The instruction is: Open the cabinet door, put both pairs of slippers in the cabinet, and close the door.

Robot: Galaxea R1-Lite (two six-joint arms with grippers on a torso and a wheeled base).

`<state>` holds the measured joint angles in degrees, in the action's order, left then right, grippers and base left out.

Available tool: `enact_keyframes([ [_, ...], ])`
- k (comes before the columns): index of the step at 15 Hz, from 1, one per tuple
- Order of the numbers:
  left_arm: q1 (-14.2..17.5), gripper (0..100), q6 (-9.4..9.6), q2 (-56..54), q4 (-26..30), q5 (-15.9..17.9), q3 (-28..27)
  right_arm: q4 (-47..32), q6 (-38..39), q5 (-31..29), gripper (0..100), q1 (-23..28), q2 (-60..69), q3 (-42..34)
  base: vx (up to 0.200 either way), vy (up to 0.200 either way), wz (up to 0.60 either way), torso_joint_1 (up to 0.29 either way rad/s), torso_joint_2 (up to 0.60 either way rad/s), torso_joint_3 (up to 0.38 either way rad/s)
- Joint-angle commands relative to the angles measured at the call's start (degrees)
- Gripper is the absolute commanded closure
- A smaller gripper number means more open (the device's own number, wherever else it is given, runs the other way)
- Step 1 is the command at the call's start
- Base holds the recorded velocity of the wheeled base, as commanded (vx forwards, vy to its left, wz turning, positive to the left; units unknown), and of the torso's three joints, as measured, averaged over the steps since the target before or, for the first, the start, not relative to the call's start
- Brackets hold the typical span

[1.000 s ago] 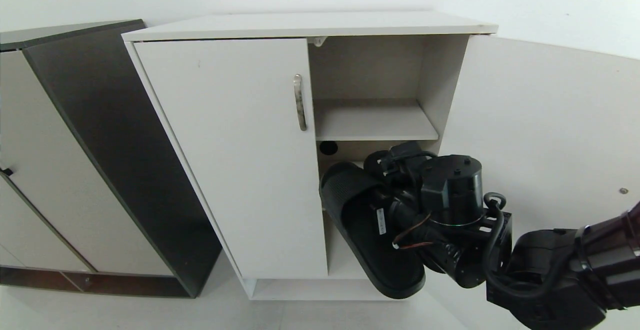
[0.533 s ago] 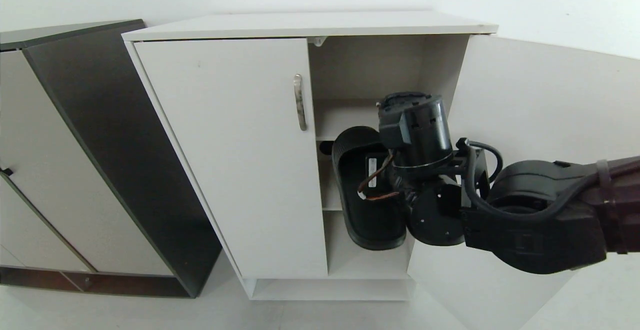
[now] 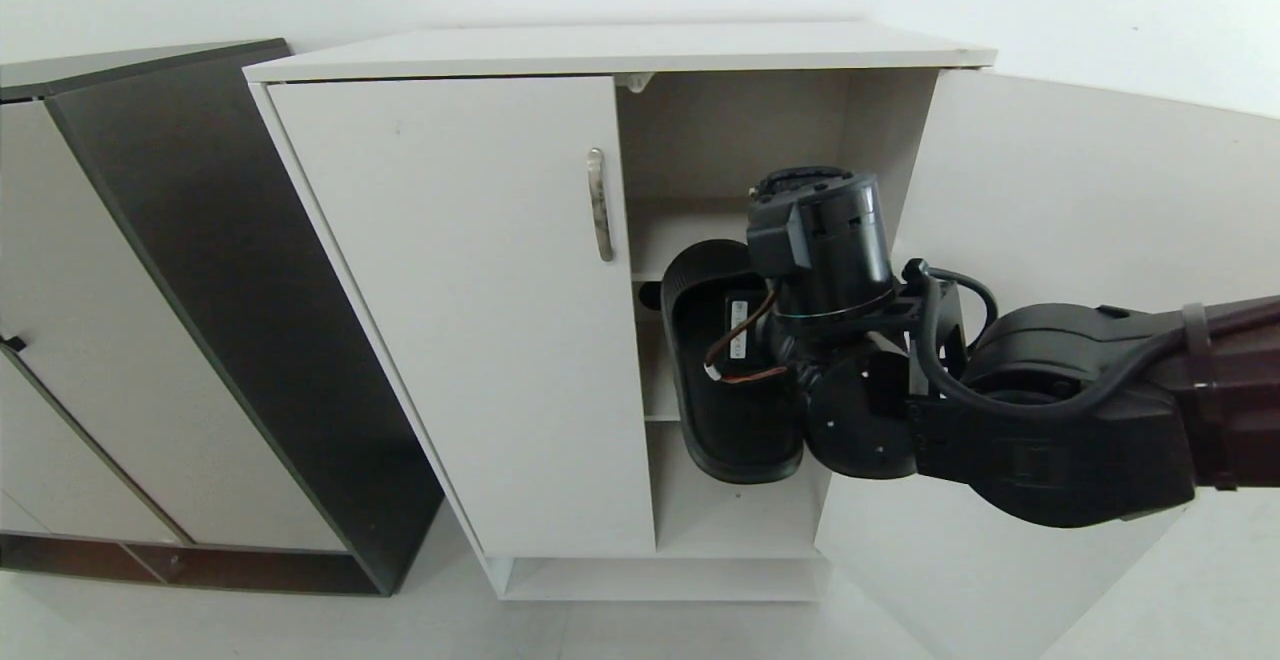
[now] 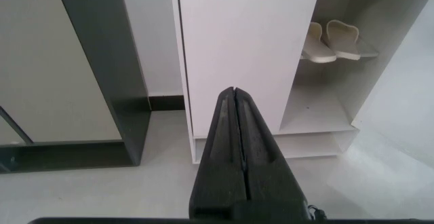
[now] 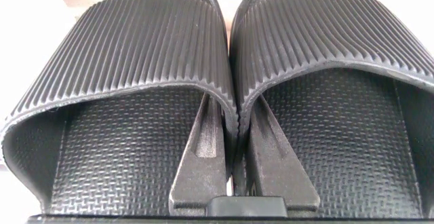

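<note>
A pair of black ribbed slippers [image 3: 725,370] hangs upright in front of the white cabinet's [image 3: 600,50] open right half, level with its middle shelf. My right gripper [image 5: 234,149] is shut on the slippers' [image 5: 135,68] inner side walls, pinching the two together. The cabinet's left door [image 3: 470,320] with its metal handle [image 3: 598,205] is closed, and the right door [image 3: 1050,240] is swung wide open. A pair of beige slippers [image 4: 336,41] lies on a lower shelf inside. My left gripper [image 4: 232,95] is shut and empty, low over the floor, short of the cabinet.
A dark grey cabinet [image 3: 200,290] stands a little way off the white cabinet's left side. The upper shelf [image 3: 700,235] is bare. Light floor [image 4: 352,183] stretches in front of the cabinet.
My right arm has lifted the black slippers from near the cabinet's foot up to mid height and in toward the opening, turning them more upright.
</note>
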<state>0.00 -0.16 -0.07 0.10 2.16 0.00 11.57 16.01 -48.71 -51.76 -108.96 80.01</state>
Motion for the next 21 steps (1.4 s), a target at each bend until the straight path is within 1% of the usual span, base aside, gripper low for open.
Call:
enact_keyframes([
  [1, 0.0, 100, -0.11, 0.1, 0.0, 0.0, 0.0, 0.1, 0.0, 0.0, 100, 0.3, -1.0, -0.1, 0.000, 0.000, 0.00, 0.000, 0.00, 0.000],
  [2, 0.0, 100, -0.11, 0.1, 0.0, 0.0, 0.0, 0.1, 0.0, 0.0, 100, 0.3, -1.1, -0.1, 0.000, 0.000, 0.00, 0.000, 0.00, 0.000],
  [14, 0.0, 100, -0.11, 0.1, 0.0, 0.0, 0.0, 0.3, 0.3, 0.0, 100, 0.5, -1.3, -0.2, 0.200, 0.000, 0.00, 0.001, 0.00, 0.004],
  [17, 0.0, 100, -0.11, 0.1, 0.0, 0.0, 0.0, 1.8, 0.3, 0.2, 100, 0.9, -1.9, -0.2, 0.000, 0.000, 0.00, 0.000, 0.00, 0.000],
  [18, 0.0, 100, -0.11, 0.1, 0.0, 0.0, 0.0, 3.5, 0.0, 0.9, 100, 1.1, -2.2, -0.6, 0.000, 0.000, 0.00, 0.000, 0.00, 0.000],
  [20, 0.0, 100, -0.11, 0.1, 0.0, 0.0, 0.0, 3.5, -0.4, 3.3, 100, 1.8, -3.2, 0.3, 0.000, 0.000, 0.00, 0.000, 0.00, 0.000],
  [21, 0.0, 100, -0.11, 0.1, 0.0, 0.0, 0.0, 3.3, -1.2, 4.8, 100, 3.3, -4.4, 2.2, 0.000, 0.000, 0.00, 0.000, 0.00, 0.000],
])
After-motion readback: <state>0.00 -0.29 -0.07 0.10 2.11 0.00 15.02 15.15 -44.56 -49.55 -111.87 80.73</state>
